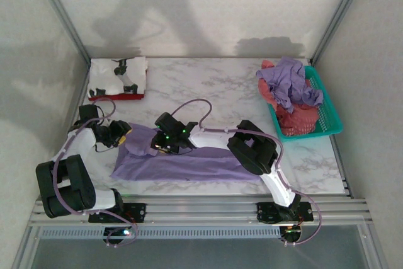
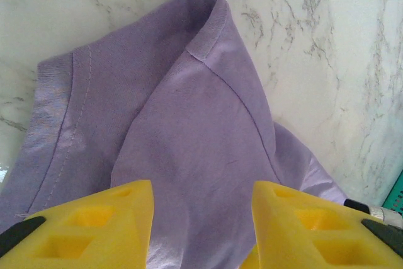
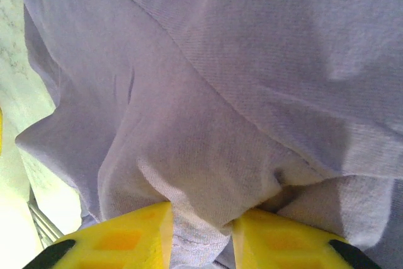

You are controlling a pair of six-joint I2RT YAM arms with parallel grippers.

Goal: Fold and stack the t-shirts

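OK, your right gripper is part open around a bunch of the lavender t-shirt. The shirt's long axis runs sideways, mostly off to that claw's right. The left gripper sits just left of it, fingers apart over the sleeve; can't tell if it's gripping. Beyond, far-left: white printed t-shirt, print unreadable. Far-right: basket of shirts.
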